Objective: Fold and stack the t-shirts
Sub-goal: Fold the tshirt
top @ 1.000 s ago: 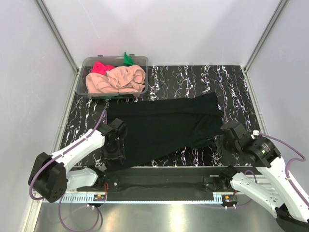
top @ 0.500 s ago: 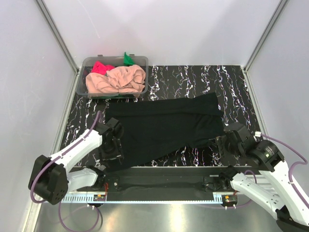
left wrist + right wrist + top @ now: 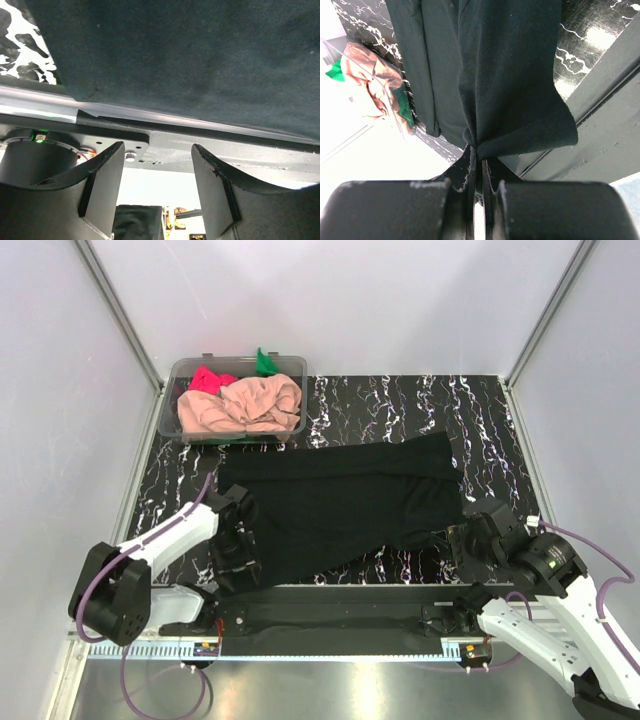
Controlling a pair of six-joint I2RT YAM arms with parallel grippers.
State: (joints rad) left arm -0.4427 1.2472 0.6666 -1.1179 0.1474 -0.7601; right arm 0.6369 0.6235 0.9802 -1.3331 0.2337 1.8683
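Two fingers of the left gripper (image 3: 157, 185) stand wide apart with nothing between them. It sits low at the near left corner of the black shirt (image 3: 340, 505). In its wrist view the shirt's hem lies just beyond the fingertips, over the metal rail (image 3: 210, 127) at the near edge of the table (image 3: 400, 400). I cannot tell whether either finger touches the cloth.

On the other side, the right gripper (image 3: 476, 162) is clamped tight on the near right corner of the black shirt. The cloth is bunched into a narrow pinch between the fingers and fans out from there, and one flap hangs short of the table's edge.

From those two corners the black shirt lies spread flat across the middle of the marbled table, its long side running left to right and its far right end reaching furthest back.

Beyond its far left corner, and apart from it, the tub (image 3: 172, 412) stands at the table's far left. Inside, the peach shirt (image 3: 245, 405) lies crumpled and fills most of the tub. The red shirt (image 3: 207, 379) shows behind it on the left, and the green shirt (image 3: 264, 362) pokes up at the far rim.
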